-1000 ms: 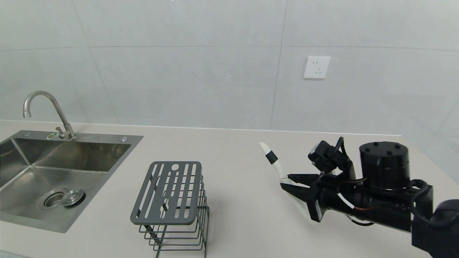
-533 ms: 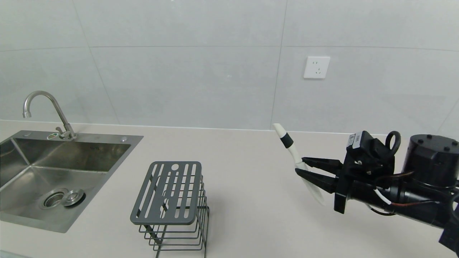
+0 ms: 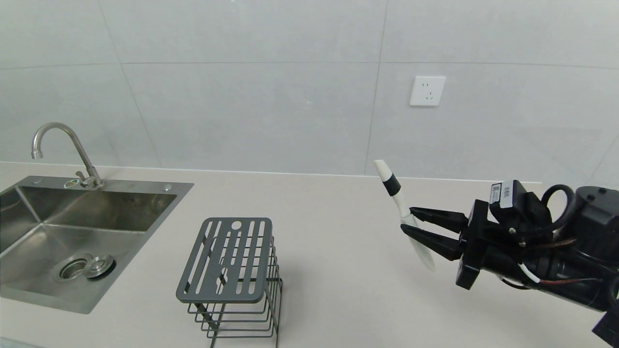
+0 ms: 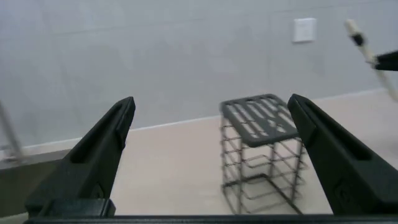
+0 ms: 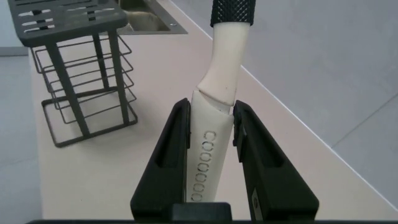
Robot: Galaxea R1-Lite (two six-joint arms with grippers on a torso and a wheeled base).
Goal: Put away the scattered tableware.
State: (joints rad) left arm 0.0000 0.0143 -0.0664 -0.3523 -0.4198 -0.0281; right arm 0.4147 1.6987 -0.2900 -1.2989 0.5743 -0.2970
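My left gripper point(image 4: 211, 121) holds its jaws wide apart, empty. The rack point(image 3: 226, 261) stands mid-worktop point(image 3: 338, 280). At its 3 o'clock my right gripper point(image 3: 406, 218), jaws clamped on the knife point(image 3: 396, 197), has raised it clear of the worktop, handle up. Next, I judge, it goes over the rack's slots.

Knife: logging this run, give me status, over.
Right gripper shut on knife, handle up, above counter. Left gripper open, empty. Nothing between knife and slotted rack.

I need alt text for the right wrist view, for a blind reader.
The right gripper is shut on a white knife with a black band on its handle. Beyond it, a dark slotted rack stands on the beige counter.
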